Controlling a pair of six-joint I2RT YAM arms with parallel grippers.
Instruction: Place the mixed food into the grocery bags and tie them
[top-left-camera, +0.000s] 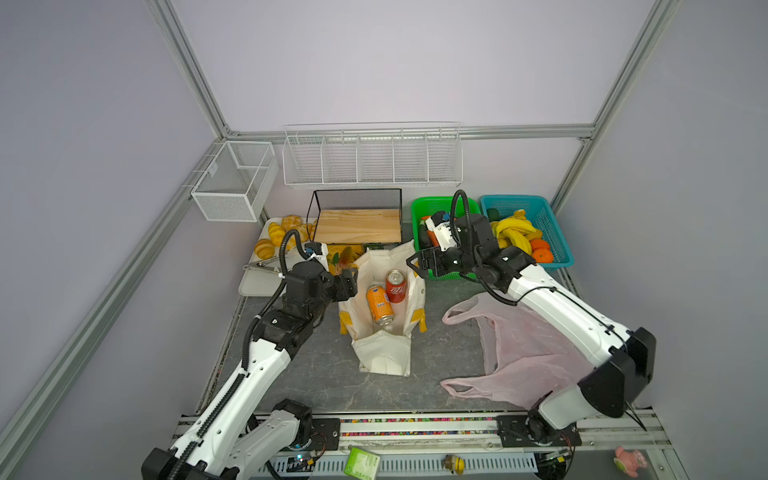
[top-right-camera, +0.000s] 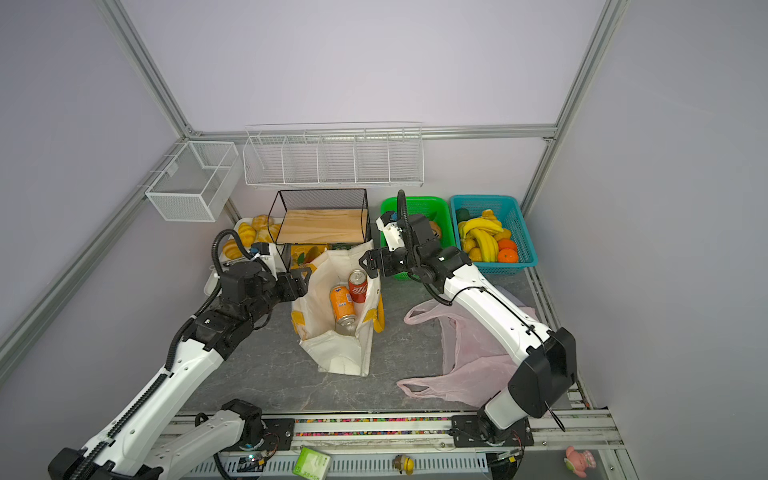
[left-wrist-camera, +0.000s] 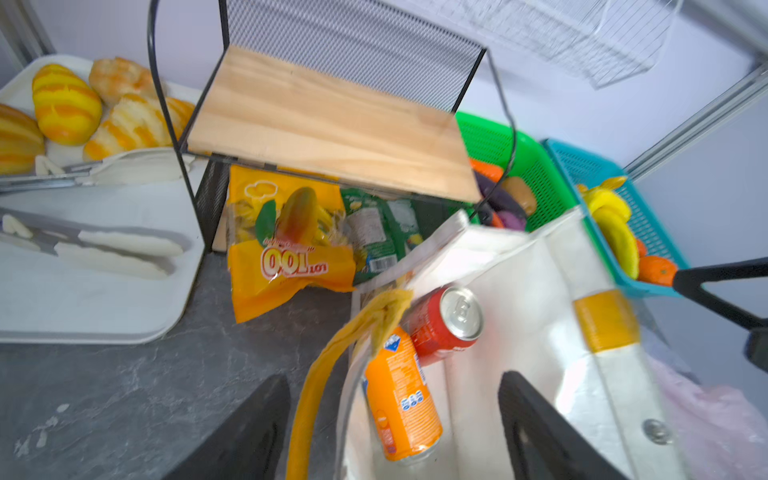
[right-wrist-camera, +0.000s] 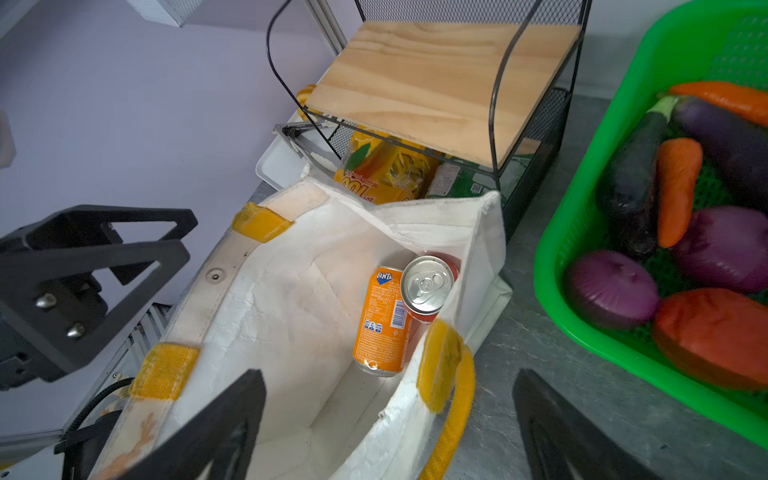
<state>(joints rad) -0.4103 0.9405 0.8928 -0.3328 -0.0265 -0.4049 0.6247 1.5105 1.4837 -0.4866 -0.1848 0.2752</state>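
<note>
In both top views the cream tote (top-left-camera: 384, 353) (top-right-camera: 345, 353) stands open mid-table. The orange soda can (top-left-camera: 379, 305) (top-right-camera: 343, 306) and the red cola can (top-left-camera: 396, 286) (top-right-camera: 358, 286) lie inside it. My left gripper (top-left-camera: 352, 277) (left-wrist-camera: 390, 386) is open, its jaws astride the tote's left rim and yellow handle (left-wrist-camera: 328, 361), gripping nothing. My right gripper (top-left-camera: 414, 265) (right-wrist-camera: 388, 382) is open astride the right rim and its handle (right-wrist-camera: 457, 399). The pink plastic bag (top-left-camera: 519, 345) lies flat under the right arm. Round orange fruits (top-left-camera: 541, 250) sit in the blue basket (top-left-camera: 555, 232).
Behind the tote stands a black wire shelf with a wooden board (top-left-camera: 357, 225), and snack packets (left-wrist-camera: 291, 249) lie under it. A green basket (top-left-camera: 432, 203) of vegetables is at the back right. A white tray (top-left-camera: 255, 284) with croissants and tongs is at the left.
</note>
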